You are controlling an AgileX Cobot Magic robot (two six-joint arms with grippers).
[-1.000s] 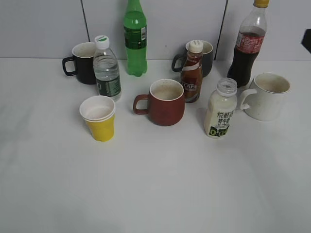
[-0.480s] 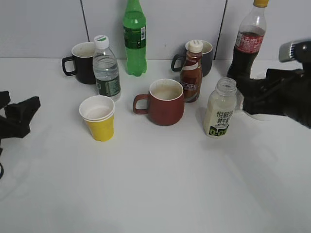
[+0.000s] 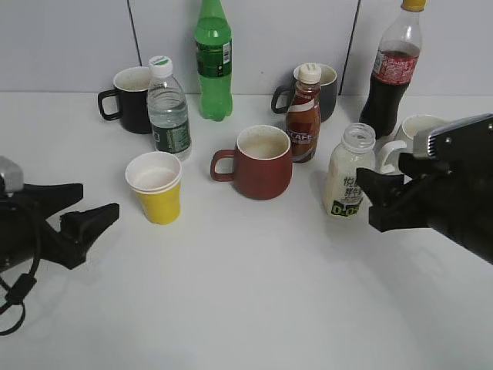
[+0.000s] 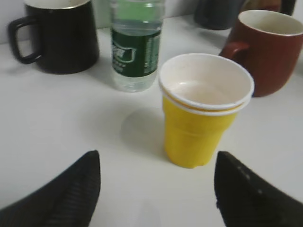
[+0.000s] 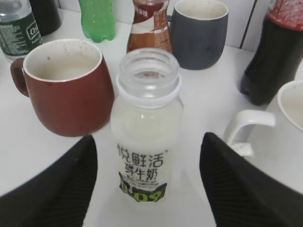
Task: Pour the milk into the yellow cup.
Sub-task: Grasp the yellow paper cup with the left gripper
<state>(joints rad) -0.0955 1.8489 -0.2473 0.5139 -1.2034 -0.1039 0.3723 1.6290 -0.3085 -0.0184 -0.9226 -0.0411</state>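
Far left, the left pincer (image 3: 91,210) is sitting spread wide and gripping nothing, low over the white worktop (image 3: 246,308), with its fingers pointing at the yellow cup (image 3: 157,187). That cup is standing upright just in front of the capped water bottle (image 3: 169,109), with the black mug (image 3: 129,99) behind it. It's a small tapered paper cup, yellow outside, white rim, white inside.

The left wrist view is showing the cup up close: the rim is doubled, like two cups nested, and the inside looks dry. The cup is sitting ahead of the two dark fingertips (image 4: 66,194), well clear of both.

In the middle, the dark red mug (image 3: 258,163) is standing with its handle to the left, the green soda bottle (image 3: 213,62) and brown coffee bottle (image 3: 303,114) behind it.

Then the milk (image 3: 349,173): small creamy-white bottle, clear threaded neck, cap off, dark green characters, black-green band at the bottom. It's upright on the worktop, right of the red mug. The right pincer (image 3: 377,202) is splayed, not touching it; in the right wrist view the bottle is standing between the fingers (image 5: 232,189) with a gap on each side. That view is also showing the label text and open mouth clearly. The white mug (image 3: 412,131) and cola bottle (image 3: 393,73) are behind.
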